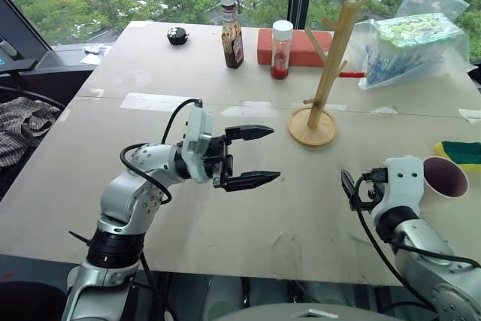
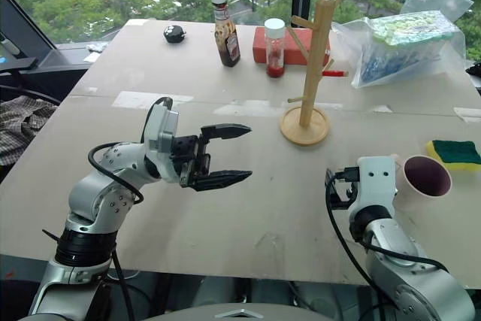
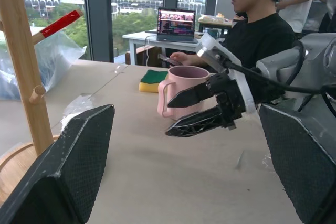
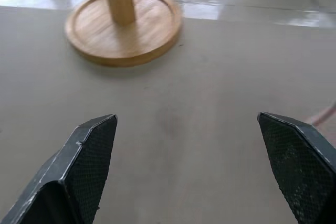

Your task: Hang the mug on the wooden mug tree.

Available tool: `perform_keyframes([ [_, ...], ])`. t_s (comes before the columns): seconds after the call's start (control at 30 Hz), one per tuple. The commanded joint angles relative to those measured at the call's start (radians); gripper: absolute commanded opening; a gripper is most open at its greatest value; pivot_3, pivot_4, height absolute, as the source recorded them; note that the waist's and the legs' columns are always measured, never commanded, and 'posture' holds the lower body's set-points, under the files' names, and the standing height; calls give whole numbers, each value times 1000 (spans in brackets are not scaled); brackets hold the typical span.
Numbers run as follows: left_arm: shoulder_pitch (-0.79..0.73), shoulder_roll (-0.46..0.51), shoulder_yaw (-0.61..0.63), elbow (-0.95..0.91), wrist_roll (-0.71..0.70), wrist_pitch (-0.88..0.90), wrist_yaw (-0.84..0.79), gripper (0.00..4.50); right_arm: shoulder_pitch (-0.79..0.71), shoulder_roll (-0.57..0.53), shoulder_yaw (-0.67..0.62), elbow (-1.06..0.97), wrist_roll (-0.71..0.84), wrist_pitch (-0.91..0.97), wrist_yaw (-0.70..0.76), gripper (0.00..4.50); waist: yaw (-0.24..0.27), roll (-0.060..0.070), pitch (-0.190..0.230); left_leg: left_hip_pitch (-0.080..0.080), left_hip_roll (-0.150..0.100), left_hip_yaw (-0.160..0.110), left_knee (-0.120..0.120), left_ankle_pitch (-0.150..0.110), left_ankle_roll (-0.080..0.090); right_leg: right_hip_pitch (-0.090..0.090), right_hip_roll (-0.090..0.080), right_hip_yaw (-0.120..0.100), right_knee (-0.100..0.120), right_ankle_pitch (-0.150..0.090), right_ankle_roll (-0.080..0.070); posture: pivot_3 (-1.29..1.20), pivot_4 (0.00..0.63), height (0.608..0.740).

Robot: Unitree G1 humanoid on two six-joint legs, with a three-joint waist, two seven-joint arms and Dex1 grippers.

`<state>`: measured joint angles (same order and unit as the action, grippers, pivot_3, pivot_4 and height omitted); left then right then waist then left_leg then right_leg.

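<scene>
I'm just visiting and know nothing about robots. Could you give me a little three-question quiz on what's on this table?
1. True or false: the mug already hangs on the wooden mug tree.
2. Which pincer is nearer the mug: A) left pincer, B) right pincer?
3. Fill in: both pincers are empty and ____.

Key:
1. False; it stands upright on the table, apart from the tree.
2. B.
3. Open.

silver-grey jointed arms with white wrist housings, looped black cables, and black two-finger grippers, the left gripper (image 1: 259, 155) and right gripper (image 3: 190, 112), their fingers (image 4: 86, 169) ribbed and textured.
</scene>
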<state>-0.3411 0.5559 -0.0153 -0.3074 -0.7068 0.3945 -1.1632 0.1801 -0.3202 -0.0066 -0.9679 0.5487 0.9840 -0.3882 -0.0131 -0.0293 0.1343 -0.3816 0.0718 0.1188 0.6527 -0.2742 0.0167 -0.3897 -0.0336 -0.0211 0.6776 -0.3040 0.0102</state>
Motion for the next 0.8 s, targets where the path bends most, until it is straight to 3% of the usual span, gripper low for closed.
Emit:
perform_keyframes([
  [0.03, -10, 13, 1, -16, -3, 0, -12, 4500, 2, 50, 34, 9, -100, -46, -37, 4333, 0, 0, 0, 0, 0, 0, 0, 0, 0, 0, 0, 0, 0, 0, 0, 0, 150, 740],
  [0.33, -24, 38, 11, -13, -11, 22, -25, 4500, 0, 192, 73, 102, -301, -147, -61, 4333, -1, 0, 0, -3, 0, 1, 0, 0, 0, -4, 0, 0, 0, 0, 0, 0, 150, 740],
  [0.67, -41, 79, 32, -17, -26, 52, -47, 4500, -135, 284, -30, 381, -484, -324, -84, 4333, -2, 0, 0, -4, 0, 1, 0, 0, 0, -5, 0, 0, 1, 0, 0, 0, 150, 740],
  [0.8, -31, 81, 41, -33, -28, 59, -33, 4500, -146, 285, -62, 436, -535, -363, -77, 3006, -3, 0, 0, -4, 0, 2, 0, 0, 0, -6, 0, 1, 0, 0, 0, 0, 150, 740],
])
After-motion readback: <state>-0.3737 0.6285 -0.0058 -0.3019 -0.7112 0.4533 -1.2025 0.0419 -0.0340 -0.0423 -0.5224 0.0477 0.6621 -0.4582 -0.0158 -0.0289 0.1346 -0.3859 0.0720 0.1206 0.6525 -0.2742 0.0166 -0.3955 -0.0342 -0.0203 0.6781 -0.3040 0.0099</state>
